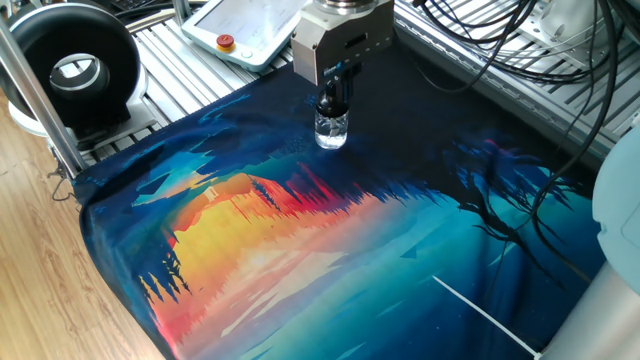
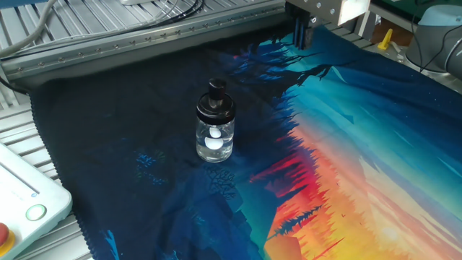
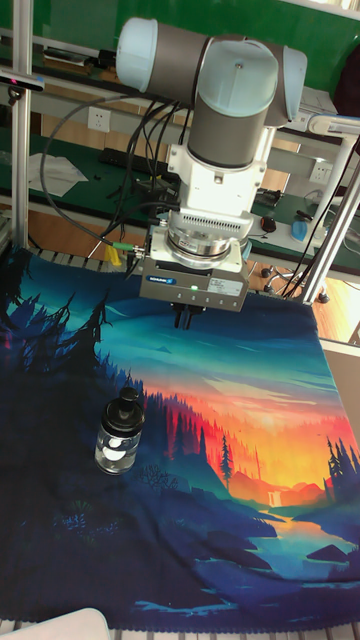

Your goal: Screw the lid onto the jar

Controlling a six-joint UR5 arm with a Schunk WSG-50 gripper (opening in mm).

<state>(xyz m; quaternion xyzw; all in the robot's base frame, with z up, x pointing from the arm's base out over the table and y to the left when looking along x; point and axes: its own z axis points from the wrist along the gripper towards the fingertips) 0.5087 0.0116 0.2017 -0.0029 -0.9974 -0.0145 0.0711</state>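
Note:
The jar point(image 2: 215, 141) is a small clear glass bottle with white pieces inside, standing upright on the dark part of the printed cloth point(image 2: 346, 159). The black lid point(image 2: 216, 101) sits on its neck. Both also show in the tall fixed view, jar point(image 3: 117, 448) and lid point(image 3: 124, 410). My gripper point(image 2: 302, 40) hangs above the cloth well behind the jar, apart from it, fingers close together with nothing between them. In one fixed view the gripper point(image 1: 340, 78) overlaps the lid point(image 1: 331, 104) in the line of sight, above the jar point(image 1: 331, 131). In the tall fixed view the gripper point(image 3: 187, 322) is up and right of the jar.
A black ring-shaped device point(image 1: 75, 65) stands off the cloth's corner beside an aluminium post point(image 1: 30, 90). A white pendant point(image 1: 245, 25) with a red button point(image 1: 227, 42) lies on the slatted table. Cables point(image 1: 520, 50) hang at the back right.

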